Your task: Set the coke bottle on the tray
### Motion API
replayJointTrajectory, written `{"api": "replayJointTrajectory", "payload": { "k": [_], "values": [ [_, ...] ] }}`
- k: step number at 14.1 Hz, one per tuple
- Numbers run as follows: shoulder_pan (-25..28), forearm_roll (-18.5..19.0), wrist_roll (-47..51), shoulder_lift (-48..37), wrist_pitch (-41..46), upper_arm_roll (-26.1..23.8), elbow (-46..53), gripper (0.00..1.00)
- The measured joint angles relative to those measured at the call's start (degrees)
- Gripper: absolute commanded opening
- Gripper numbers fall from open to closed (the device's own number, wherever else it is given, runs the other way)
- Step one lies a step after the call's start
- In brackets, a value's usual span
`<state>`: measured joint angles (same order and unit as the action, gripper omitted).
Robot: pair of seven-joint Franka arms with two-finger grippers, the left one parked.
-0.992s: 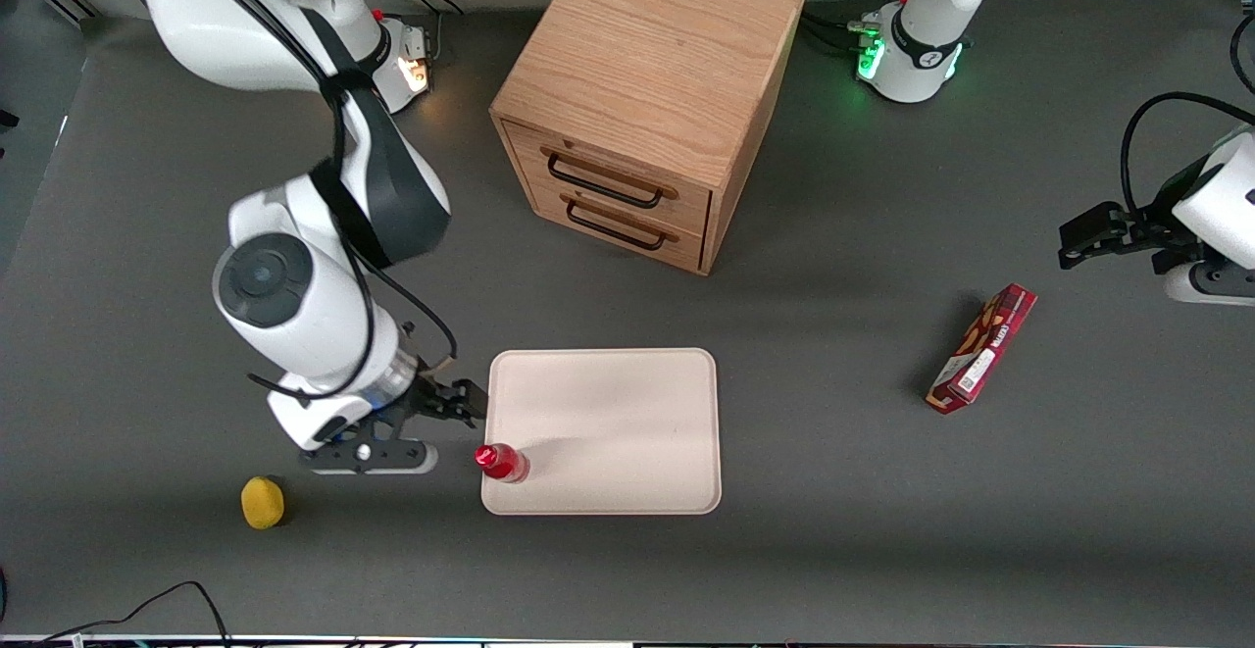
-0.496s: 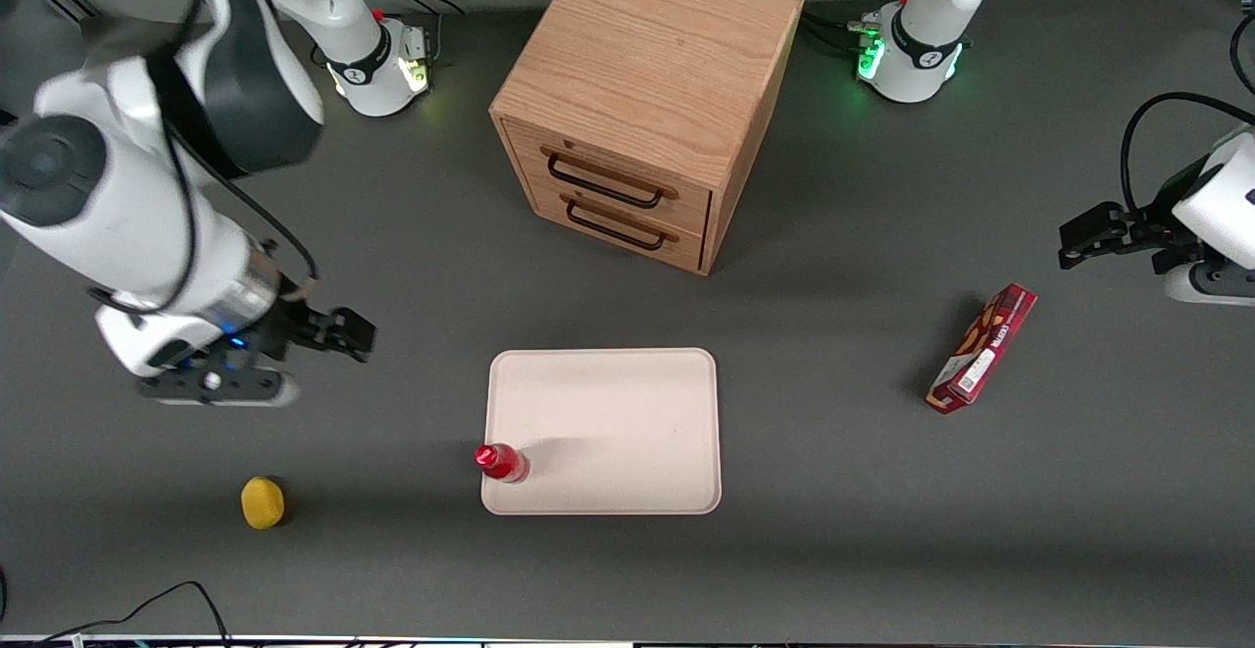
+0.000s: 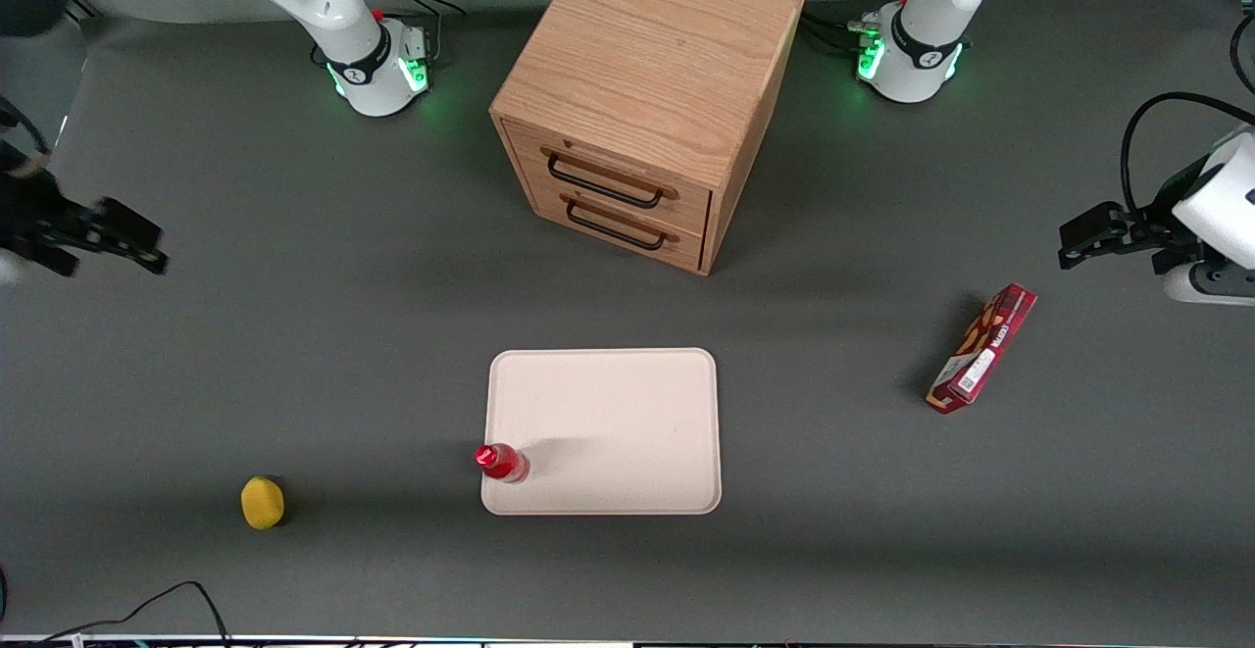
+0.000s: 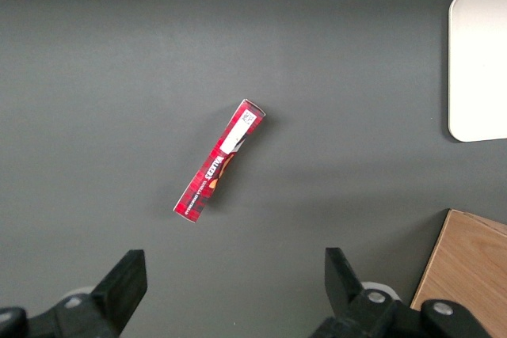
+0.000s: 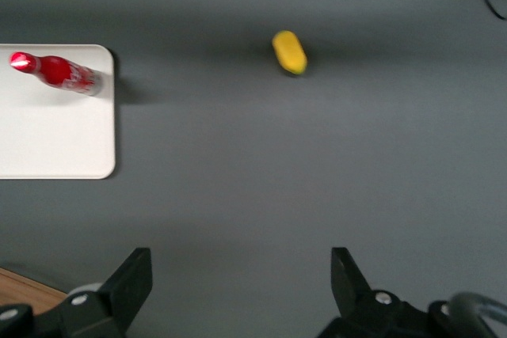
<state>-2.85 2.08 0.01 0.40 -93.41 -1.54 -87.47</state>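
Red and glossy, bottle (image 3: 502,463) upright on tray (image 3: 627,413), at the tray's corner nearest the front camera on the working arm's end, lower centre of the front frame; cap and narrow neck plain in the wrist view (image 5: 55,71), white lettering on the body. Standing free, touched by nothing.

Pale beige-pink, tray (image 5: 47,136) flat on the dark grey table (image 3: 392,334), otherwise bare, rim low, corners rounded. One end also caught by the parked arm's camera (image 4: 479,69).

Yellow, small and rounded, lump (image 3: 262,502) on the table in the lower left of the front frame, well apart from the tray, toward the working arm's end; seen too from the right wrist (image 5: 289,51).

Wooden, two-drawer cabinet (image 3: 647,99) at upper centre, farther from the front camera than the tray, dark handles facing it.

Red, flat snack box (image 3: 982,348) at the right of the front frame, toward the parked arm's end, well apart from the tray; shown again from the left wrist (image 4: 219,161).

Black, gripper (image 3: 147,246) at the far left edge of the front frame, raised, well apart from bottle and tray. Fingers (image 5: 131,279) spread wide, holding nothing.
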Motion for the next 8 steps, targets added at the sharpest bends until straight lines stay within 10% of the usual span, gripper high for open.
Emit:
{"api": "replayJointTrajectory", "payload": {
  "k": [8],
  "values": [
    [0.1,0.0,-2.0,-2.6,2.4,2.0,-1.5,1.0]
  ]
}}
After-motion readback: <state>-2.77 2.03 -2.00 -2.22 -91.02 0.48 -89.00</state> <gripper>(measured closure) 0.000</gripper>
